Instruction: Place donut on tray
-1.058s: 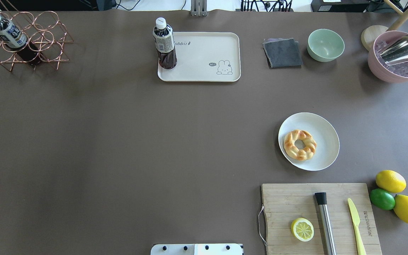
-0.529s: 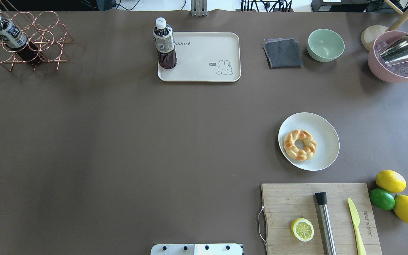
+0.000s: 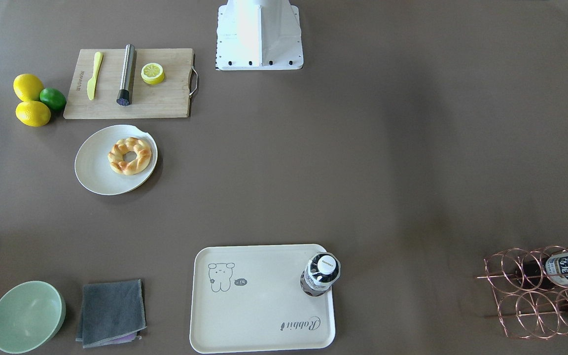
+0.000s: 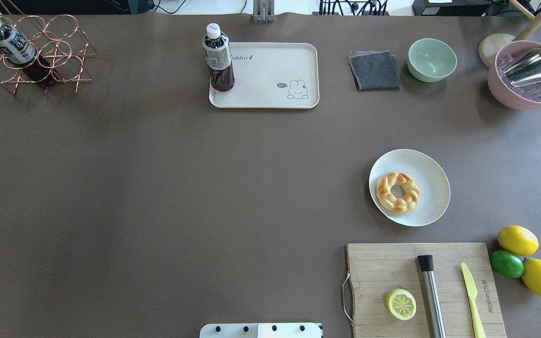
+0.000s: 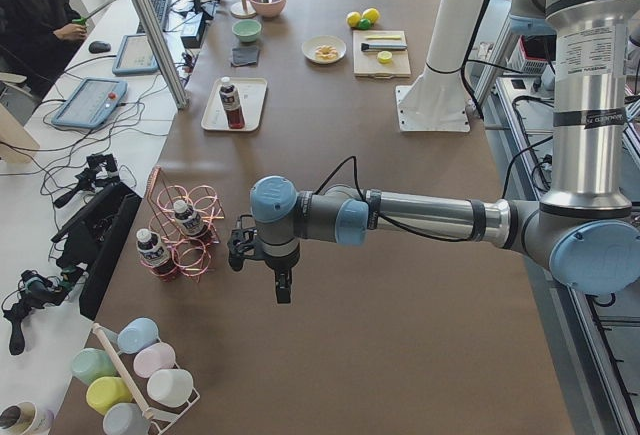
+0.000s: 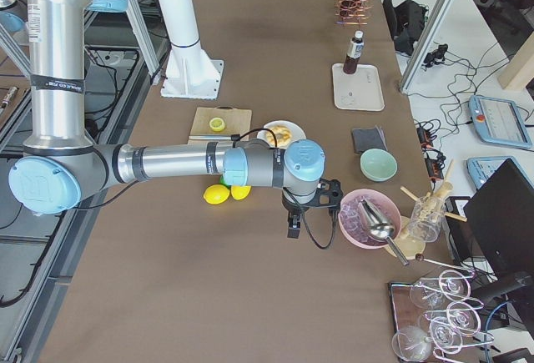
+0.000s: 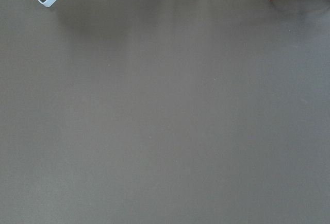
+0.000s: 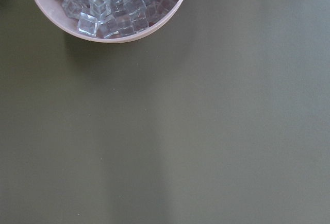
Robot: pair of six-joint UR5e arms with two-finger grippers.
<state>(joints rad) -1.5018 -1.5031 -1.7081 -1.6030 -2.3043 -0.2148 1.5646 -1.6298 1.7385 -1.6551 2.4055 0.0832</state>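
Observation:
The braided golden donut point(image 4: 398, 192) lies on a round off-white plate point(image 4: 430, 185) at the right of the table; it also shows in the front view point(image 3: 129, 156). The cream tray point(image 4: 270, 70) with the rabbit drawing sits at the far middle, apart from the donut. A dark drink bottle point(image 4: 218, 58) stands upright on the tray's left corner. My left gripper point(image 5: 283, 290) shows only in the exterior left view, far from both, near the wire bottle rack. My right gripper point(image 6: 294, 229) shows only in the exterior right view, beside the pink bowl. I cannot tell whether either is open or shut.
A wooden cutting board point(image 4: 392, 267) with a lemon half point(image 4: 401, 303), a steel rod and a yellow knife lies near the plate. Lemons and a lime point(image 4: 506, 263) sit to its right. A grey cloth point(image 4: 374, 70), green bowl point(image 4: 432, 59), pink ice bowl point(image 4: 529, 75) and copper rack point(image 4: 31, 54) line the far edge.

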